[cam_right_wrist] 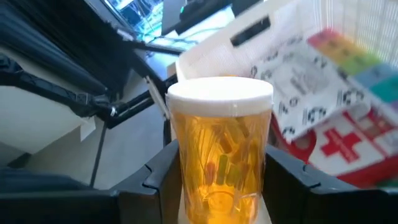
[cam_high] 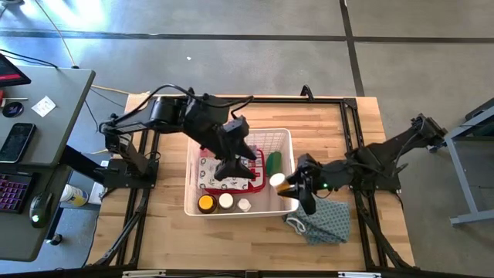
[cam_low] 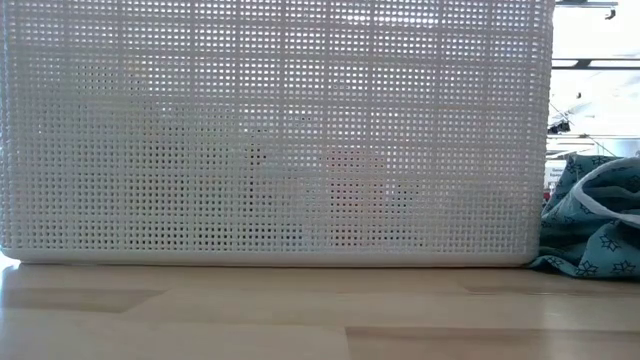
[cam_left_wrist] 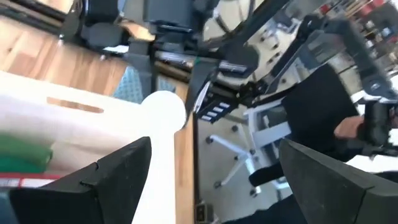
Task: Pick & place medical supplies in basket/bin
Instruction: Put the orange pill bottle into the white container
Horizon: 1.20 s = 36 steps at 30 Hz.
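The white lattice basket (cam_high: 282,139) stands mid-table; its near wall (cam_low: 270,130) fills the low view. Inside lie the red first-aid case (cam_high: 207,174), a green roll (cam_high: 274,162), the rainbow pill organiser (cam_right_wrist: 348,53) and three small bottles (cam_high: 225,201) along the near wall. My left gripper (cam_high: 234,166) hangs open over the basket's middle, holding nothing; its wide-apart fingers (cam_left_wrist: 214,146) frame the basket's rim (cam_left_wrist: 155,124). My right gripper (cam_high: 292,187) is at the basket's right rim, shut on an amber bottle with a white cap (cam_high: 278,181). My right gripper (cam_right_wrist: 221,168) pinches the amber bottle's body (cam_right_wrist: 221,155) between its two fingers (cam_right_wrist: 158,171), one on each side, below the white cap (cam_right_wrist: 221,90). The fingers come from the table's right side. The bottle is lifted clear by the basket's right rim, cap upward.
A crumpled teal patterned cloth (cam_high: 320,220) lies on the table right of the basket's near corner, also in the low view (cam_low: 595,225). A desk with a keyboard and phone (cam_high: 19,143) stands off the table's left. Bare wood lies along the near edge (cam_high: 231,243).
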Each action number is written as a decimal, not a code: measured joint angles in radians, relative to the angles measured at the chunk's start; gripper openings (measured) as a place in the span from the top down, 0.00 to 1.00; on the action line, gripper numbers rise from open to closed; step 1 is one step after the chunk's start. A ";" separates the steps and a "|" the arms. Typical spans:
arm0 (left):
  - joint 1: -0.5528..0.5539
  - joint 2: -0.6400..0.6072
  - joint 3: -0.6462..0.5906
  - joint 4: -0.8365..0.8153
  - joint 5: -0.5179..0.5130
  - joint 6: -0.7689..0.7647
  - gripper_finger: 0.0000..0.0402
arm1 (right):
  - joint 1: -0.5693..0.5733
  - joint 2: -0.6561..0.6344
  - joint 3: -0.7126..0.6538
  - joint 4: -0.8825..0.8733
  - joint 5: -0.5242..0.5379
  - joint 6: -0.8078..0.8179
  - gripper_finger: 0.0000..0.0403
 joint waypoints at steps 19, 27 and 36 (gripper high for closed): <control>0.006 0.119 0.001 -0.010 0.034 0.033 0.01 | -0.106 0.003 -0.002 0.064 -0.035 -0.108 0.58; 0.007 0.119 0.001 -0.005 -0.085 0.139 0.01 | -0.107 0.003 -0.002 0.063 -0.034 -0.109 0.58; 0.015 0.144 0.000 0.000 -0.104 0.136 0.01 | -0.107 0.003 -0.002 0.063 -0.035 -0.127 0.58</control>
